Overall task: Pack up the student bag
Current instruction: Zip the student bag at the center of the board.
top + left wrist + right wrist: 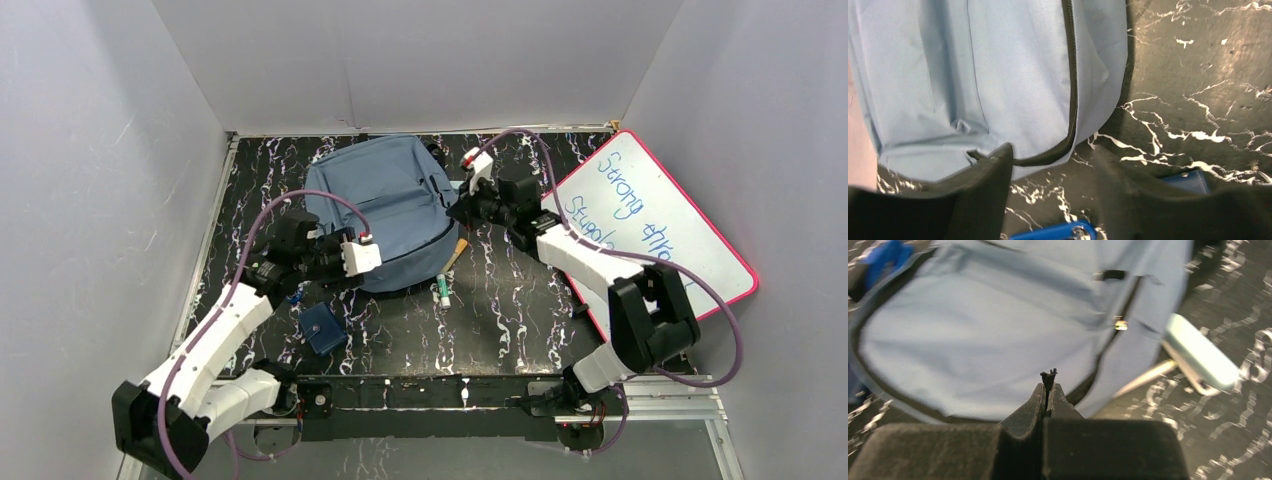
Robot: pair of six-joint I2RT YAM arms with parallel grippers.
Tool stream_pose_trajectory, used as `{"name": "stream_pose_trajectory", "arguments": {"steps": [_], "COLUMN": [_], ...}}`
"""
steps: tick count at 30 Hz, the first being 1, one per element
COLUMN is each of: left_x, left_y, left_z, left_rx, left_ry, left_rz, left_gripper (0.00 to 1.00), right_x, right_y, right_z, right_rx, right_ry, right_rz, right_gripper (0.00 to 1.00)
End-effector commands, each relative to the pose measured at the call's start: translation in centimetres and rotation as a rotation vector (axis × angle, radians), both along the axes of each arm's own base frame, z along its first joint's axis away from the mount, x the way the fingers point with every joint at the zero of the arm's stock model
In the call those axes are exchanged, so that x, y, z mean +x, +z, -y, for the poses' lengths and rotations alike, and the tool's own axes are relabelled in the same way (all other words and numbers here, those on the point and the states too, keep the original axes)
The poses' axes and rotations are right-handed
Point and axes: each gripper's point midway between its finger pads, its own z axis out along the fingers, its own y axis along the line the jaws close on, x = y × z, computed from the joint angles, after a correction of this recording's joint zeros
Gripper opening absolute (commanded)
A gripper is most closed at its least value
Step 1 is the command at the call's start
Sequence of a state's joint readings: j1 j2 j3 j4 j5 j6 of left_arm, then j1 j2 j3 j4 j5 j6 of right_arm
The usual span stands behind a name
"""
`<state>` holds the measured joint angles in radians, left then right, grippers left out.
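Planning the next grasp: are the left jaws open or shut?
Open: the left gripper's jaws stand apart in its wrist view, with nothing gripped between them.

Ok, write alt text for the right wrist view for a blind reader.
The right gripper, fingers shut, pinches a small black tab over the slate-blue student bag that fills most of the blurred frame. A pale boxy object lies right of it on the black marbled table.

Bright, even light; student bag (973,340) motion-blurred.
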<state>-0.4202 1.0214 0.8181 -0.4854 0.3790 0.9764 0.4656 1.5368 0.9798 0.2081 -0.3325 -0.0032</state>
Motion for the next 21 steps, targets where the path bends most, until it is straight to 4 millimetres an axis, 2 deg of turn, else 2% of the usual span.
{"name": "stream_pose_trajectory", "arguments": {"steps": [1,3,7,10,15,21], "left_x": [-0.9,-1.5,-3.3,-3.6,-3.0,-2.6], "left_y": [3.4,4.5,6.2,6.6,5.4,4.1], "left_z": [-0.2,0.6,3.3,4.6,5.3,6.4], "left_rx": [-0.063,-0.12,-0.268,-0.332,-0.341,-0.352], "left_ry": [0.022,0.001,-0.107,-0.149,-0.158,-0.195], "left_rz": [0.053,0.05,-0.017,-0.045,-0.067,-0.1], "left_gripper": [0.74,0.82,0.87,0.87,0.88,0.83], "right_x": [-5.8,-7.7,-10.8,-12.4,-13.9,-14.2], "right_y": [6.1,6.7,8.0,9.2,10.6,10.3], "right_z": [-4.6,-5.5,-7.3,-8.5,-9.5,-9.8], "right_rx": [0.127,0.148,0.195,0.226,0.28,0.281], "right_ry": [0.207,0.249,0.328,0.367,0.405,0.414], "right_rz": [0.093,0.076,0.052,0.041,0.026,0.014], "right_gripper": [0.0,0.0,0.0,0.0,0.0,0.0]}}
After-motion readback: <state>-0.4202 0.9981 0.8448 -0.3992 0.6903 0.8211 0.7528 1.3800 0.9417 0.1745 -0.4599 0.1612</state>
